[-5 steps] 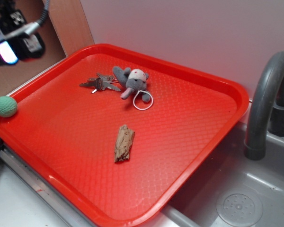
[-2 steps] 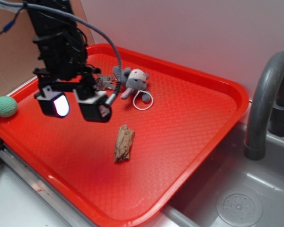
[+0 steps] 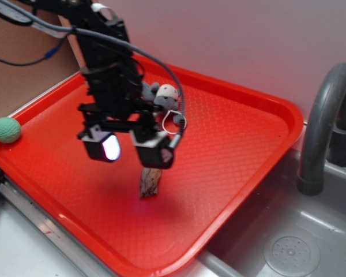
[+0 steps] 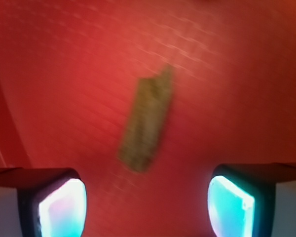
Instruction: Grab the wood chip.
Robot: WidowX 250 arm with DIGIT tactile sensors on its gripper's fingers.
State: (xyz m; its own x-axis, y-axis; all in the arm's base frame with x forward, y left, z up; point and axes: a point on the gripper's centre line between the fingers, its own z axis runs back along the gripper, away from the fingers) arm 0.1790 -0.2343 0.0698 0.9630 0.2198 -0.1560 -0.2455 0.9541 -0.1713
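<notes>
Wood chip (image 3: 151, 183) — a small, rough, elongated chunk of tan-brown wood — lies flat on the red plastic tray (image 3: 236, 156), near the middle and towards the tray's front edge. The tray's floor has a fine embossed diamond texture and a raised, rounded rim. In the exterior view the black gripper (image 3: 128, 149) hangs just above the chip's upper end, its two fingers spread wide and holding nothing; one pad glows pale blue-white. A faint pinkish-violet glow falls on the tray beneath it. The wrist view, blurred, shows the chip (image 4: 147, 127) lying aslant ahead of the two lit fingertips (image 4: 63, 209), in the gap between them but not touching either.

Behind the arm, towards the back of the tray, sits a grey plush toy with a white loop (image 3: 168, 101), partly hidden by the gripper's body. A small green ball (image 3: 7, 130) rests at the tray's left rim. The tray stands on a grey metal counter — beside it on the right is a grey sink basin with a round perforated drain (image 3: 291, 254) and a curved grey tap (image 3: 324, 124). A plain pale wall rises behind, with a brown wooden panel (image 3: 23, 69) at the left.
</notes>
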